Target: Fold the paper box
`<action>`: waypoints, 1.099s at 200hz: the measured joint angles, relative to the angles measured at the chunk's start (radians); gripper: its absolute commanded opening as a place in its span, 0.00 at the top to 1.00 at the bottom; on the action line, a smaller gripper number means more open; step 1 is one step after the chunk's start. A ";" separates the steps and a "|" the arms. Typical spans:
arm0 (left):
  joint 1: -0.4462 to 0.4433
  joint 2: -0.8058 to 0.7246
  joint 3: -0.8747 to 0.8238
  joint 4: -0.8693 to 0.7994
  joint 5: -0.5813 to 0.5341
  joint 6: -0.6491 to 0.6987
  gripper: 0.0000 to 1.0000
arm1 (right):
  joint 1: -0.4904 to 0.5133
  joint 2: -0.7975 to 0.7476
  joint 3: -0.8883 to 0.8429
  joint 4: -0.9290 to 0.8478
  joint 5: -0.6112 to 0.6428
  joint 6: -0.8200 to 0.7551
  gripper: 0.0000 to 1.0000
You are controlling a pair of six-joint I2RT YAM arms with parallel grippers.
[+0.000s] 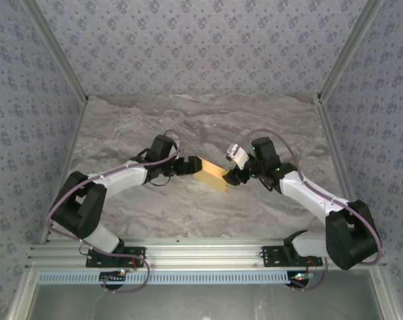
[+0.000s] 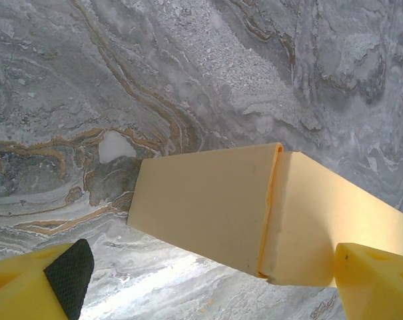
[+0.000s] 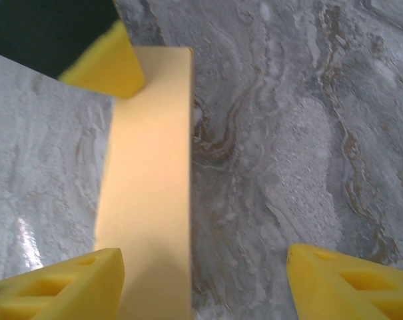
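The paper box (image 1: 211, 175) is an orange-yellow folded cardboard piece lying on the marble table between both grippers. In the left wrist view the paper box (image 2: 254, 207) shows a crease down its middle, and its right end reaches my left gripper's right fingertip (image 2: 378, 280). My left gripper (image 2: 211, 287) is open wide, with nothing clamped. In the right wrist view the paper box (image 3: 151, 187) runs as a long strip beside my right gripper's left fingertip (image 3: 61, 287). My right gripper (image 3: 204, 287) is open, with bare table across most of the gap. The left arm's yellow finger (image 3: 104, 63) rests at the box's left end.
The marble table (image 1: 188, 127) is walled by patterned panels at the back and both sides. An aluminium rail (image 1: 201, 257) carrying both arm bases runs along the near edge. There is free tabletop behind and in front of the box.
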 measured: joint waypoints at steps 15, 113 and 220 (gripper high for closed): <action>0.000 0.000 0.000 0.000 0.000 -0.002 0.06 | 0.013 -0.005 0.000 0.034 -0.017 0.013 0.30; 0.179 -0.114 0.013 -0.144 0.074 0.049 0.03 | 0.069 0.118 0.076 0.007 0.082 -0.100 0.35; 0.161 0.000 0.020 -0.055 0.187 0.109 0.05 | 0.048 0.116 0.083 -0.021 0.047 -0.128 0.35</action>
